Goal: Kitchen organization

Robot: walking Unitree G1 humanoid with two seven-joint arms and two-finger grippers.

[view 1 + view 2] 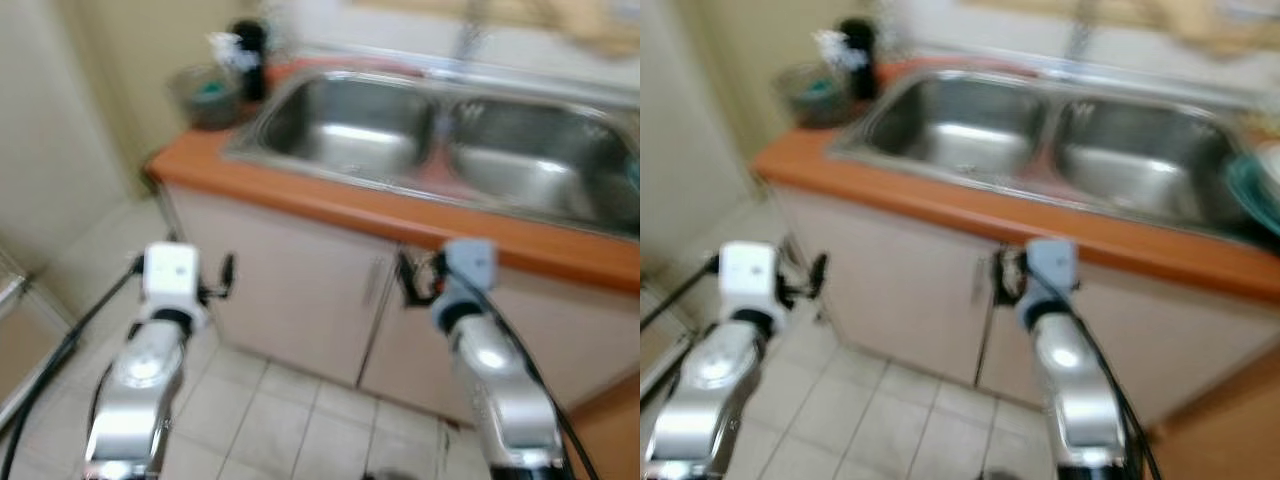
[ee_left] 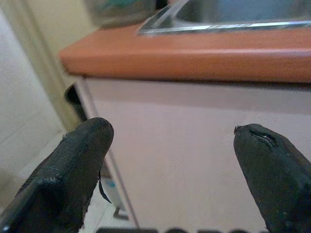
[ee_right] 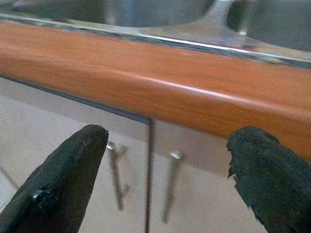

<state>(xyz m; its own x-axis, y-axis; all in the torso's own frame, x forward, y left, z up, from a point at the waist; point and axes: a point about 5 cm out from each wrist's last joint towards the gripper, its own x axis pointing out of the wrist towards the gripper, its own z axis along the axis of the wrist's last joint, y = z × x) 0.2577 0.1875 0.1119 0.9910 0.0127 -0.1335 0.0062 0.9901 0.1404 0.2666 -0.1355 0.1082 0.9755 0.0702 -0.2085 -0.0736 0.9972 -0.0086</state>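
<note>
Two sink basins [image 1: 350, 125], two cabinet handles [image 3: 115, 170], seemingly.

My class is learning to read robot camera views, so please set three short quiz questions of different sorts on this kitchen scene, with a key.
1. True or false: the left hand is shut on a cup.
2. Which does the right hand face? A) a fridge B) the cupboard handles below the orange worktop C) a stove
3. Fill in: the steel sink has ___ basins.

Key
1. False: both hands are open and hold nothing.
2. B
3. two
</note>
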